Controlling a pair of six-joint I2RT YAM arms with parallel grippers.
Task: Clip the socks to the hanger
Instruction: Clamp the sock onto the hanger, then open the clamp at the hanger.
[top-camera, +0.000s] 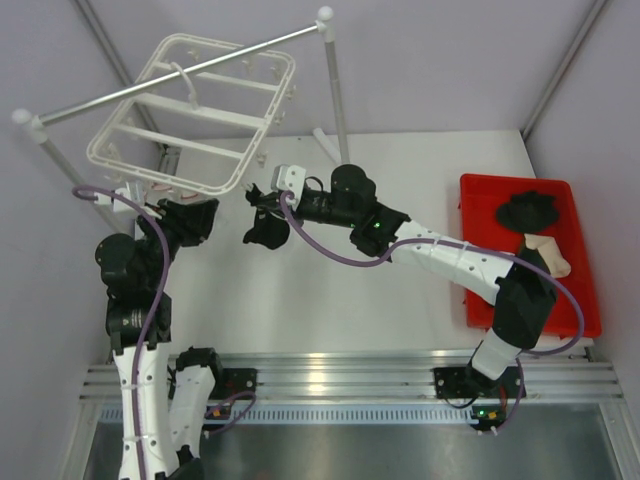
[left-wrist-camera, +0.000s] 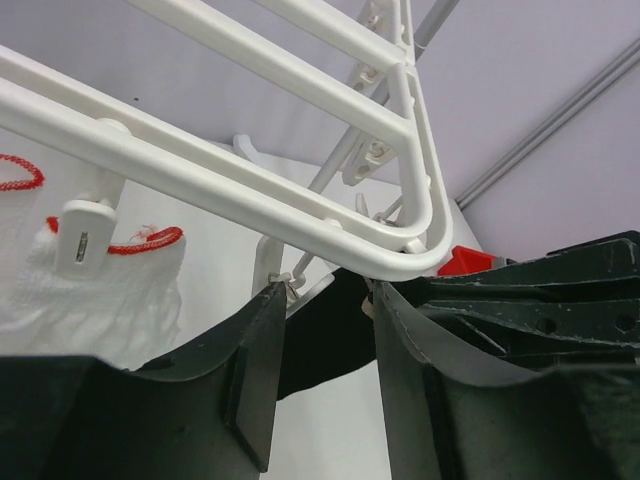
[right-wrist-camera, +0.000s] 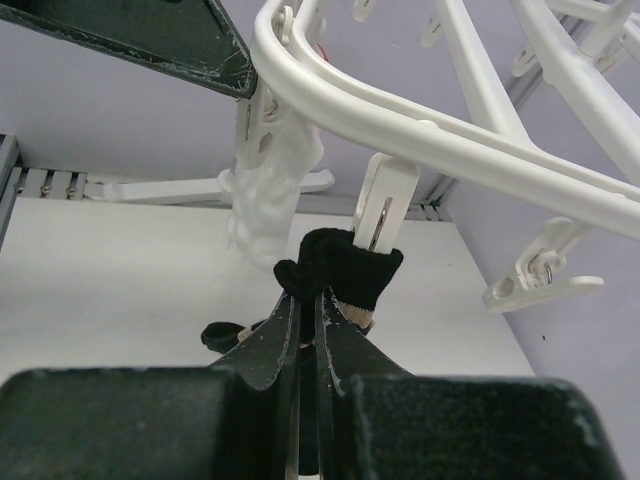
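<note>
Right wrist view: right pincer (right-wrist-camera: 308, 300) clamped on a black sock (right-wrist-camera: 345, 265), whose bunched top touches a clip (right-wrist-camera: 385, 205) hanging from the hanger (right-wrist-camera: 420, 130) rim. Left pincer (left-wrist-camera: 325, 300) has its jaws apart just below the hanger's corner. White sock (right-wrist-camera: 265, 190) hangs clipped nearby.

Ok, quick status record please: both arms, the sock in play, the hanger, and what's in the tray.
right gripper: jaws shut on black sock
black sock: top edge at the mouth of a clip under the hanger; grip unclear
left gripper: jaws apart, below the hanger corner
already hung: white sock, red trim
red tray: black socks and a pale one
</note>
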